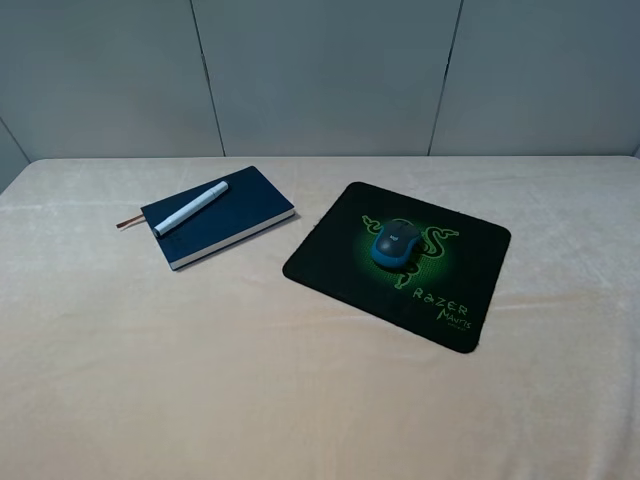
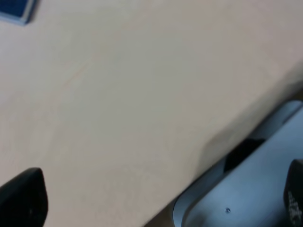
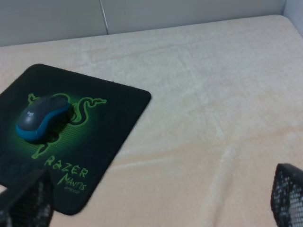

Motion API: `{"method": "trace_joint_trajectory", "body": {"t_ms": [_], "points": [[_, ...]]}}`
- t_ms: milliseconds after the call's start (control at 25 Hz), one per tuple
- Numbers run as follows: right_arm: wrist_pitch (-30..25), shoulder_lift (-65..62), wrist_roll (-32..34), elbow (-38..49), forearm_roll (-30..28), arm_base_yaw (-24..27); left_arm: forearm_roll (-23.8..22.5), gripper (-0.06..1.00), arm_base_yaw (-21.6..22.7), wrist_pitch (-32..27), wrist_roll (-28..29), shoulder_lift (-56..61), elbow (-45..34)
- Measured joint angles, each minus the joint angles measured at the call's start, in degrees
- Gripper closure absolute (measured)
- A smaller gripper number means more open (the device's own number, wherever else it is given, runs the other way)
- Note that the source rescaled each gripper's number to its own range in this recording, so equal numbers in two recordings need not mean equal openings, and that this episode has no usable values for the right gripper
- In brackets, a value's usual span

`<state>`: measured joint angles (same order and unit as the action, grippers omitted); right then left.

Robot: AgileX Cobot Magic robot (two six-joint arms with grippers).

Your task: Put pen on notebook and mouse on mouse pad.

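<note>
The white pen (image 1: 190, 208) lies diagonally on the closed navy notebook (image 1: 225, 222), whose brown ribbon (image 1: 128, 222) sticks out at its left. The mouse (image 1: 396, 243) sits on the green logo in the middle of the black mouse pad (image 1: 330, 262). The right wrist view also shows the mouse (image 3: 41, 117) on the pad (image 3: 109, 118). My right gripper (image 3: 158, 203) is open and empty, back from the pad. My left gripper (image 2: 158, 198) is open over bare cloth, with only a notebook corner (image 2: 16, 9) in its view. Neither arm appears in the exterior high view.
A cream cloth (image 1: 320, 400) covers the whole table, with grey wall panels (image 1: 320, 70) behind it. The left wrist view shows the table's edge and a grey part of the robot's base (image 2: 246, 189) beside it.
</note>
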<state>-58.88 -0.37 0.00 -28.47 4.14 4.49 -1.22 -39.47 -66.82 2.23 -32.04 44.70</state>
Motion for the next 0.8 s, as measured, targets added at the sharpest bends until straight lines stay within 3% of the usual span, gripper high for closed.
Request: {"method": "trace_joint_trajectory", "body": {"t_ms": [400, 560, 800], "points": [[0.0, 0.0, 0.0, 0.0, 0.0, 0.0, 0.0, -0.06, 14.7, 1.1, -0.1, 13.8, -9.4], [0.0, 0.0, 0.0, 0.0, 0.0, 0.0, 0.0, -0.06, 18.9, 5.8, -0.6, 19.4, -14.4], [0.0, 0.0, 0.0, 0.0, 0.0, 0.0, 0.5, -0.06, 23.8, 6.0, -3.6, 25.1, -16.5]]}}
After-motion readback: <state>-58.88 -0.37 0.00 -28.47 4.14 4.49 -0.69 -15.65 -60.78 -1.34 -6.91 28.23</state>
